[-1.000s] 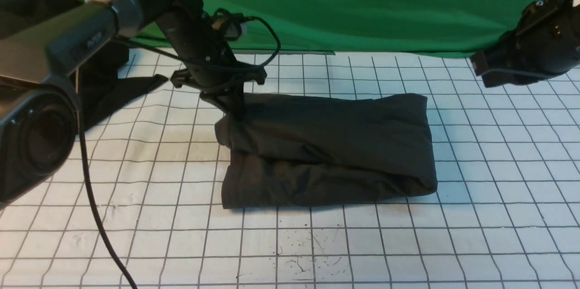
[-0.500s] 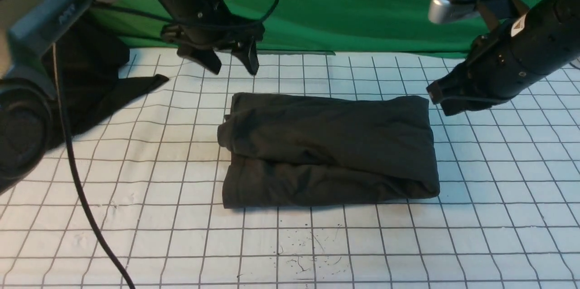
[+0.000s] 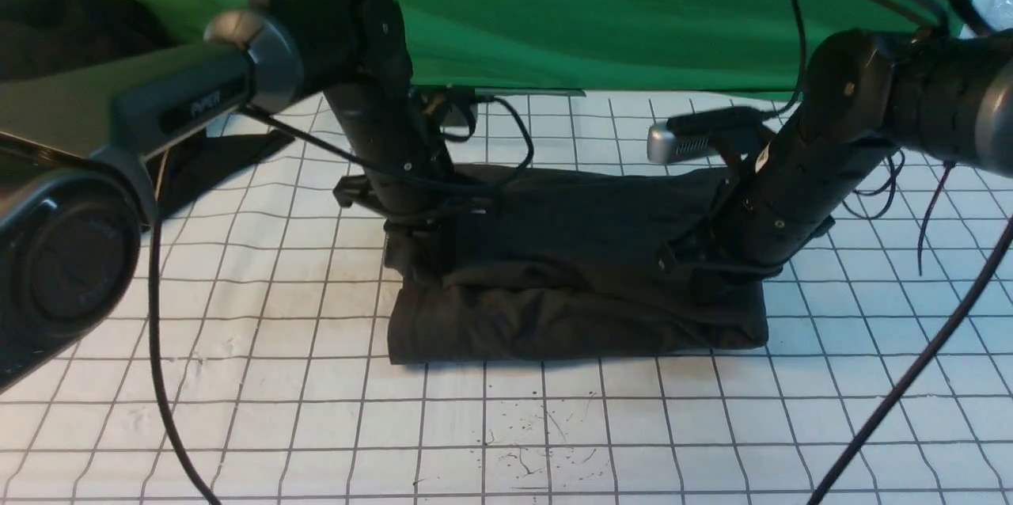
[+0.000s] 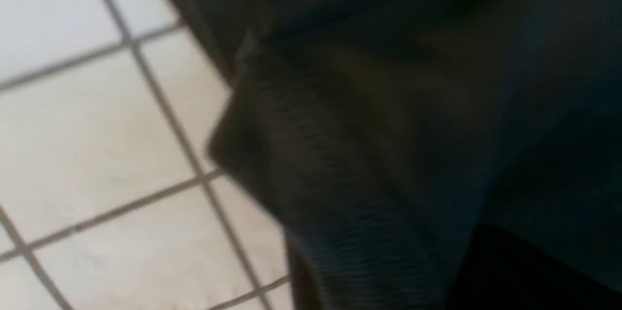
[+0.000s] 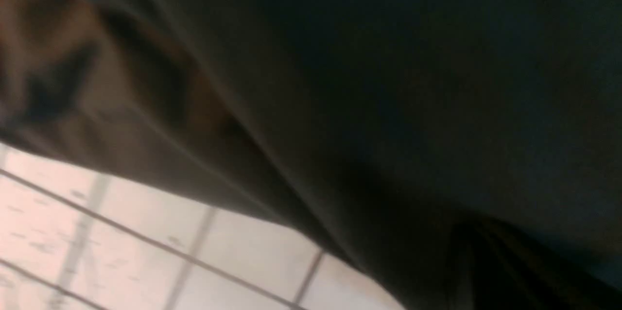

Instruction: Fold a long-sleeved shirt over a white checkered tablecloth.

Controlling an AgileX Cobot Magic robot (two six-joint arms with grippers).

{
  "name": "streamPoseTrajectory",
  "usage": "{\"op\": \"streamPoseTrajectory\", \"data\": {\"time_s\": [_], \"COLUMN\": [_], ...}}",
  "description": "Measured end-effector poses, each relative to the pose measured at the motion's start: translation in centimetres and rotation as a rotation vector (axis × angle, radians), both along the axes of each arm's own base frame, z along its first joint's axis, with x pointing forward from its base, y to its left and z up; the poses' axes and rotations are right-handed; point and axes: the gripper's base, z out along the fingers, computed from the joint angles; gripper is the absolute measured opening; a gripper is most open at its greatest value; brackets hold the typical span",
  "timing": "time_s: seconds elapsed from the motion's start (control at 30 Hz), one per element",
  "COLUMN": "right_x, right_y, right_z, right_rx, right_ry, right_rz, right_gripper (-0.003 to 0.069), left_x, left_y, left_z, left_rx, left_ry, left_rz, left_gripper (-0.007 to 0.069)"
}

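The long-sleeved shirt [image 3: 570, 291] lies folded into a thick charcoal rectangle in the middle of the white checkered tablecloth [image 3: 237, 347]. My left gripper [image 3: 439, 256] is pressed down into the shirt's left end, on the upper fold. My right gripper [image 3: 696, 267] bears down on the shirt's right end. Both look shut, and dark fabric hides their tips, so no pinched cloth shows. The left wrist view is filled by the shirt [image 4: 388, 130] beside the tablecloth [image 4: 97, 130]. The right wrist view shows the shirt [image 5: 388, 81] above a strip of tablecloth [image 5: 146, 242].
A green backdrop [image 3: 633, 14] hangs behind the table. Another black garment [image 3: 214, 161] lies at the far left edge of the cloth. A black cable [image 3: 158, 347] dangles from the left arm, and another [image 3: 910, 378] from the right arm.
The left gripper let go of the shirt's left end, lifted open, then came back down shut onto it. The right arm swung in from the right and lowered onto the shirt's right end.
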Motion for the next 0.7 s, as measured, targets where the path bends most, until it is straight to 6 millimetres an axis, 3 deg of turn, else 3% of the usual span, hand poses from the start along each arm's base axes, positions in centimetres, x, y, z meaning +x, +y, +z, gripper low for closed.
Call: {"op": "streamPoseTrajectory", "data": {"time_s": [0.07, 0.2, 0.3, 0.4, 0.43, 0.6, 0.7], "right_x": [-0.2, -0.3, -0.2, 0.0, -0.1, -0.6, -1.2], "right_y": [-0.5, -1.0, -1.7, -2.9, -3.4, -4.0, -4.3], "right_z": [-1.3, -1.8, -1.8, -1.7, -1.3, 1.6, 4.1], "right_rx": [-0.055, -0.097, -0.103, -0.115, -0.124, -0.126, -0.107], "right_ry": [0.024, 0.027, 0.038, 0.056, 0.055, -0.018, -0.088], "right_rz": [-0.012, -0.016, -0.035, -0.058, -0.06, -0.051, -0.054], "right_gripper": [-0.0002, -0.0002, -0.0002, -0.0002, -0.0002, -0.0002, -0.0002], "left_x": [-0.3, -0.4, -0.6, -1.0, -1.4, -3.2, -4.2], "left_y": [0.3, 0.4, 0.6, 0.9, 0.9, 0.0, -1.9], "left_z": [-1.0, -0.9, -0.4, 1.6, 3.3, 7.9, 8.4], "left_rx": [0.014, 0.012, 0.024, 0.028, 0.013, -0.056, -0.078], "left_ry": [0.011, 0.01, 0.017, -0.002, -0.026, -0.093, -0.096], "left_rz": [0.014, 0.028, 0.02, 0.013, 0.014, -0.036, -0.085], "left_gripper": [-0.0004, -0.0004, -0.0004, -0.0004, -0.0004, -0.0004, -0.0004]}}
